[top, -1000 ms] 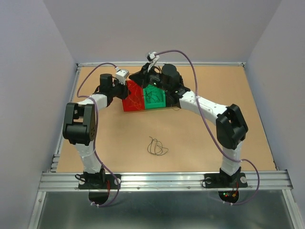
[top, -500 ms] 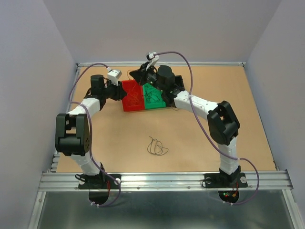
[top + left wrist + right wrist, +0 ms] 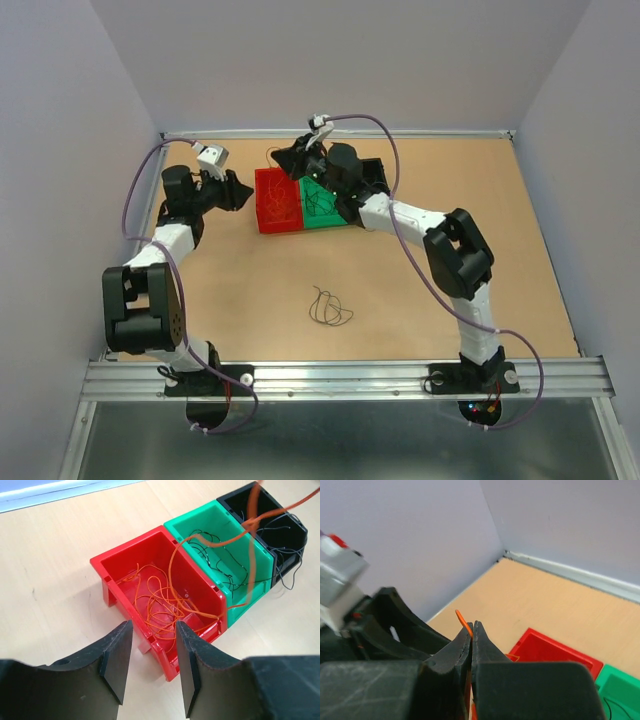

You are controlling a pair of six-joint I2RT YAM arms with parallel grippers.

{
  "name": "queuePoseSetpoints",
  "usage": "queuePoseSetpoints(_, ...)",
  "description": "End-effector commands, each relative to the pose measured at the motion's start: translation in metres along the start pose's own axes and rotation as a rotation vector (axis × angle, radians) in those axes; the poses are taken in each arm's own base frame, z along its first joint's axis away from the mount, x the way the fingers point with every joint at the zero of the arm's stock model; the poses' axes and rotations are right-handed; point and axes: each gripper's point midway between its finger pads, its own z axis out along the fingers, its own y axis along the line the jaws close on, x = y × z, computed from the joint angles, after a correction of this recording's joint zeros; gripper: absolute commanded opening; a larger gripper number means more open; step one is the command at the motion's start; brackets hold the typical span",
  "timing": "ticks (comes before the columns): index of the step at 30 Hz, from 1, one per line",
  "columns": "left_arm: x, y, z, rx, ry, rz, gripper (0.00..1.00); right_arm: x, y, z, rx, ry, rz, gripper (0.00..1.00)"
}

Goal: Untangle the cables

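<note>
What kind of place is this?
Probably a robot lab test booth. Two white-and-black robot arms are bolted to a metal rail at the edge of a brown board table, plain grey walls box it in, and small plastic bins, red, green and black, hold thin wires.

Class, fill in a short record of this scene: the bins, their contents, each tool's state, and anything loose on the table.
Bins: red bin, green bin, black bin, side by side
Red bin contents: orange wires
Green bin contents: dark wires
Left tool: open, empty, facing the red bin
Right tool: shut on an orange strand
Loose on table: dark wire tangle, apart from the bins
</note>
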Motion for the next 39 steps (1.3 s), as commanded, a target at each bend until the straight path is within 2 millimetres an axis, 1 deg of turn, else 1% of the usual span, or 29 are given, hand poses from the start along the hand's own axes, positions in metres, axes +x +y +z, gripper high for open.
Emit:
queuePoseSetpoints(1, -0.043, -0.011, -0.019, 0.019, -0.152, 0.073, 0.5, 0.024, -0.015, 0.008, 0.033, 0.01, 0.007, 0.0)
queuePoseSetpoints(2, -0.042, -0.01, -0.021, 0.01, -0.158, 0.072, 0.5, 0.042, -0.026, 0.009, 0.06, 0.042, 0.007, 0.01)
queuePoseSetpoints(3, -0.049, -0.009, -0.024, 0.003, -0.177, 0.08, 0.5, 0.043, -0.025, 0.009, 0.062, 0.05, 0.004, 0.0)
queuePoseSetpoints(4, -0.046, -0.01, -0.026, -0.001, -0.18, 0.08, 0.5, 0.061, -0.036, 0.01, 0.093, 0.079, 0.002, 0.01)
queuePoseSetpoints(5, -0.054, -0.01, -0.03, -0.008, -0.207, 0.102, 0.5, 0.068, -0.04, 0.01, 0.113, 0.102, -0.001, 0.01)
queuePoseSetpoints(6, -0.055, -0.011, -0.032, -0.011, -0.214, 0.108, 0.5, 0.078, -0.047, 0.011, 0.13, 0.122, -0.001, 0.0)
queuePoseSetpoints(7, -0.055, -0.011, -0.033, -0.014, -0.224, 0.115, 0.5, 0.094, -0.057, 0.01, 0.163, 0.149, -0.003, 0.01)
queuePoseSetpoints(9, -0.057, -0.013, -0.036, -0.012, -0.233, 0.123, 0.5, 0.113, -0.062, 0.013, 0.193, 0.208, -0.026, 0.01)
queuePoseSetpoints(10, -0.058, -0.014, -0.037, -0.013, -0.238, 0.126, 0.49, 0.134, -0.076, 0.012, 0.259, 0.241, -0.044, 0.01)
queuePoseSetpoints(11, -0.057, -0.015, -0.037, -0.012, -0.238, 0.127, 0.49, 0.145, -0.08, 0.013, 0.284, 0.267, -0.062, 0.0)
queuePoseSetpoints(12, -0.057, -0.014, -0.037, -0.015, -0.24, 0.129, 0.49, 0.162, -0.081, 0.01, 0.308, 0.33, -0.099, 0.0)
queuePoseSetpoints(13, -0.057, -0.015, -0.037, -0.012, -0.24, 0.134, 0.49, 0.157, -0.084, 0.019, 0.341, 0.317, -0.125, 0.01)
queuePoseSetpoints(14, -0.056, -0.015, -0.037, -0.011, -0.24, 0.14, 0.49, 0.167, -0.089, 0.02, 0.382, 0.347, -0.154, 0.0)
queuePoseSetpoints(15, -0.056, -0.013, -0.037, -0.017, -0.242, 0.14, 0.49, 0.185, -0.092, 0.014, 0.389, 0.391, -0.163, 0.0)
queuePoseSetpoints(16, -0.055, -0.012, -0.037, -0.022, -0.24, 0.138, 0.48, 0.186, -0.097, 0.013, 0.416, 0.397, -0.176, 0.01)
queuePoseSetpoints(17, -0.057, -0.013, -0.037, -0.022, -0.247, 0.144, 0.48, 0.184, -0.096, 0.015, 0.425, 0.397, -0.183, 0.01)
queuePoseSetpoints(19, -0.058, -0.014, -0.04, -0.028, -0.259, 0.153, 0.48, 0.194, -0.101, 0.007, 0.466, 0.431, -0.219, 0.0)
queuePoseSetpoints(22, -0.062, -0.017, -0.045, -0.04, -0.286, 0.173, 0.48, 0.194, -0.099, 0.0, 0.5, 0.441, -0.269, 0.01)
queuePoseSetpoints(24, -0.065, -0.017, -0.049, -0.054, -0.303, 0.182, 0.48, 0.2, -0.093, -0.004, 0.507, 0.454, -0.302, 0.01)
queuePoseSetpoints(26, -0.07, -0.02, -0.055, -0.064, -0.331, 0.2, 0.48, 0.204, -0.093, -0.008, 0.528, 0.466, -0.32, 0.0)
queuePoseSetpoints(28, -0.072, -0.021, -0.06, -0.076, -0.35, 0.214, 0.48, 0.213, -0.092, -0.009, 0.53, 0.481, -0.325, 0.01)
queuePoseSetpoints(31, -0.082, -0.023, -0.069, -0.111, -0.4, 0.227, 0.48, 0.23, -0.09, -0.01, 0.521, 0.527, -0.337, 0.01)
queuePoseSetpoints(32, -0.083, -0.023, -0.071, -0.118, -0.411, 0.204, 0.48, 0.235, -0.089, -0.01, 0.516, 0.537, -0.338, 0.01)
queuePoseSetpoints(33, -0.086, -0.019, -0.075, -0.148, -0.433, 0.199, 0.49, 0.24, -0.083, -0.01, 0.505, 0.546, -0.34, 0.01)
queuePoseSetpoints(34, -0.09, -0.02, -0.08, -0.164, -0.456, 0.211, 0.5, 0.25, -0.085, -0.013, 0.506, 0.561, -0.346, 0.0)
queuePoseSetpoints(35, -0.092, -0.022, -0.083, -0.173, -0.472, 0.223, 0.5, 0.249, -0.083, -0.011, 0.502, 0.558, -0.345, 0.0)
queuePoseSetpoints(36, -0.097, -0.023, -0.091, -0.194, -0.511, 0.249, 0.54, 0.256, -0.08, -0.012, 0.497, 0.564, -0.344, 0.01)
queuePoseSetpoints(37, -0.098, -0.021, -0.092, -0.208, -0.515, 0.246, 0.63, 0.259, -0.081, -0.013, 0.498, 0.569, -0.345, 0.01)
queuePoseSetpoints(39, -0.104, -0.027, -0.106, -0.23, -0.583, 0.281, 0.74, 0.258, -0.081, -0.013, 0.5, 0.568, -0.343, 0.01)
